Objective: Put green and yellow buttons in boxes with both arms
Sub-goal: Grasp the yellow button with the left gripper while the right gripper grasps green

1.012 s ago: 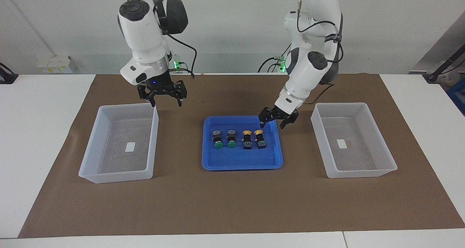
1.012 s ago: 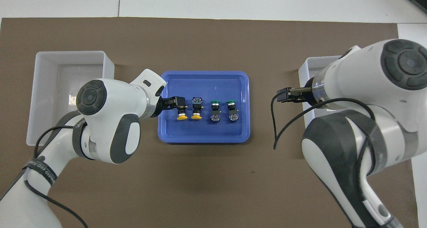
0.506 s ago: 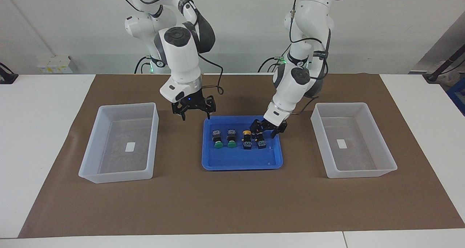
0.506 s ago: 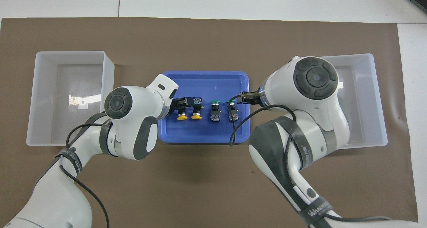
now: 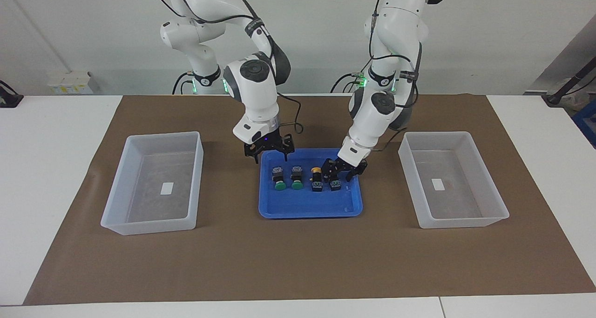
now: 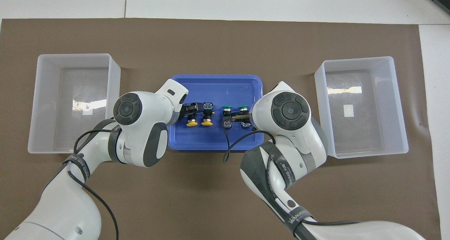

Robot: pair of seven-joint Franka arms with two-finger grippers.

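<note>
Your left tool is straddling a yellow button mid-frame, can't tell grip; right tool is hanging released over the tray; box label is showing blank.

A shallow blue tray sits mid-table on brown paper matting (over white tabletop).

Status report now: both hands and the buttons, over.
Left hand low at end yellow button in blue tray. Right hand open, over tray rim by green buttons. All four buttons in tray. Nothing blocking.
</note>
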